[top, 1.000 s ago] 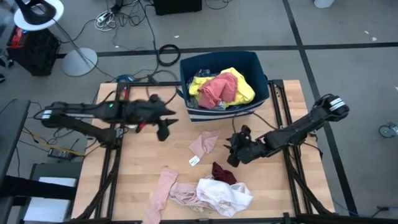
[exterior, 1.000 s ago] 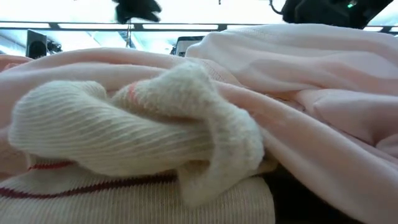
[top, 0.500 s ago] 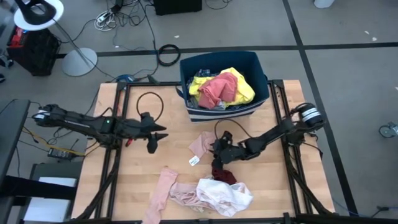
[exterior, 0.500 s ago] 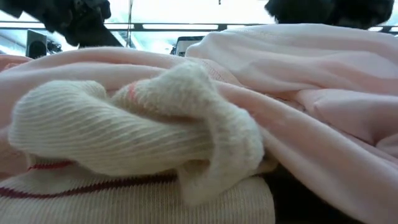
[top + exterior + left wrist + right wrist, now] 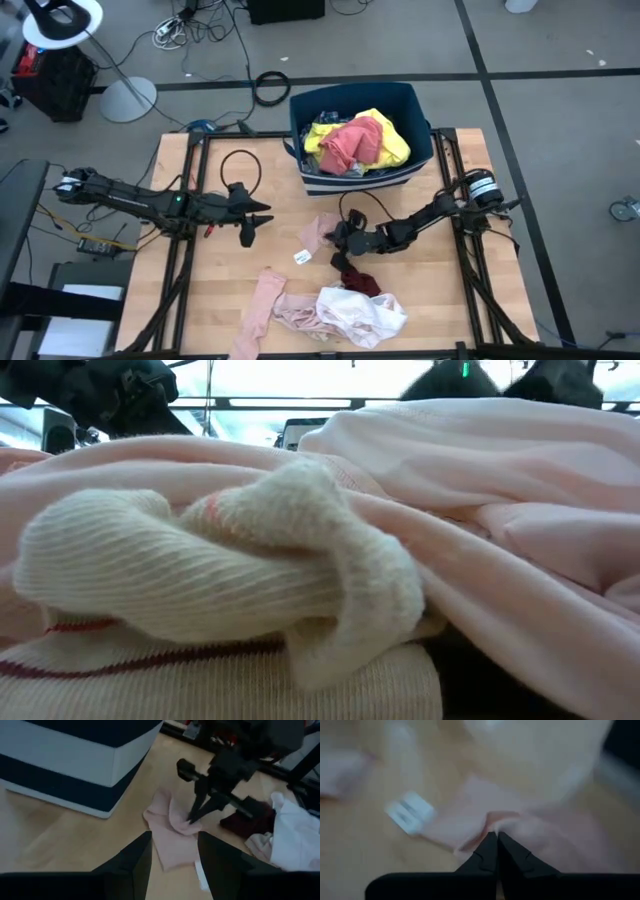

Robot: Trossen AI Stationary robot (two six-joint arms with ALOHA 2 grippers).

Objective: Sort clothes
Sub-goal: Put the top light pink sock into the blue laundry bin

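A small pale pink garment (image 5: pixel 320 232) with a white tag (image 5: pixel 303 257) lies flat mid-table, just in front of the navy bin (image 5: pixel 415 110). The bin holds yellow and salmon clothes (image 5: pixel 355 140). My right gripper (image 5: pixel 338 236) is shut on the pink garment's right side. My left gripper (image 5: pixel 250 230) hangs open to the garment's left, above the table and touching nothing. A maroon garment (image 5: pixel 360 280) and a white and pink heap (image 5: pixel 345 312) lie toward the near edge. My right gripper pinches a raised fold (image 5: pixel 496 822) at the pink garment's right edge between its two fingertips (image 5: pixel 194 818). The fingers come slanting down from the table's right. The cloth bunches up at the fingers, and the rest of it lies on the table.
A long pink piece (image 5: pixel 262 305) lies at the near left. The heap fills the low view with a white ribbed sock (image 5: pixel 200 560) and pink cloth (image 5: pixel 500 480). Bare wood (image 5: pixel 215 280) shows on the table's left half.
My right gripper has sunk and gone toward the table's left onto the pink garment, then shut on its right edge, which is now bunched. My left gripper has come down and drawn back a little toward the left edge, staying open.
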